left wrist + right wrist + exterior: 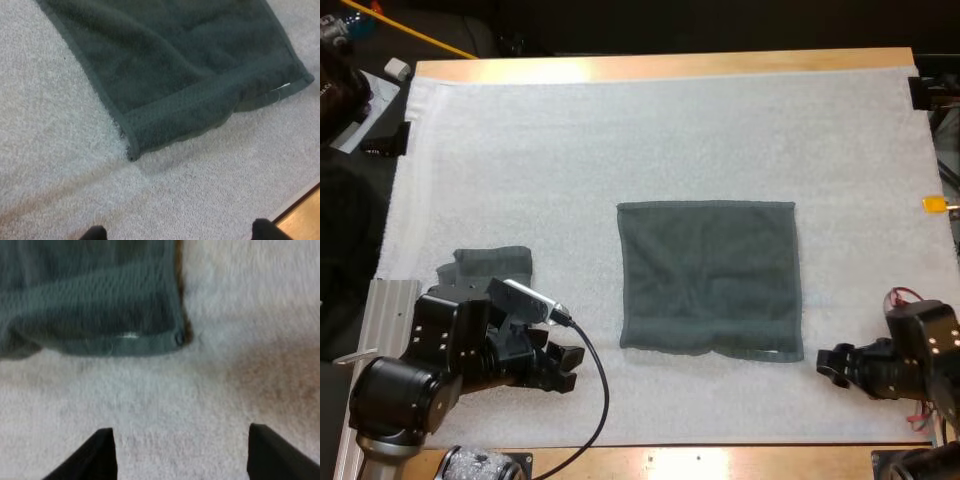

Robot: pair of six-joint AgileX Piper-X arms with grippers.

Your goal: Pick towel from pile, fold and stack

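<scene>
Two terry towels lay on the fuzzy white mat point(620, 130): a flat rectangular towel point(710, 277) centrally, a bunched towel point(490, 268) at its 9 o'clock; both arms' jaws stood spread, empty.

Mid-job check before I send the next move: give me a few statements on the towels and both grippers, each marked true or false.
1. The spread towel lies flat on the mat. True.
2. The left gripper is shut on that towel's corner. False: its fingers stand apart over bare mat, short of the corner.
3. The right gripper is open, on the mat just off the spread towel's near right corner. True.
4. The second towel lies on top of the spread towel. False: it lies apart from it, off to the left beside my left arm.
</scene>
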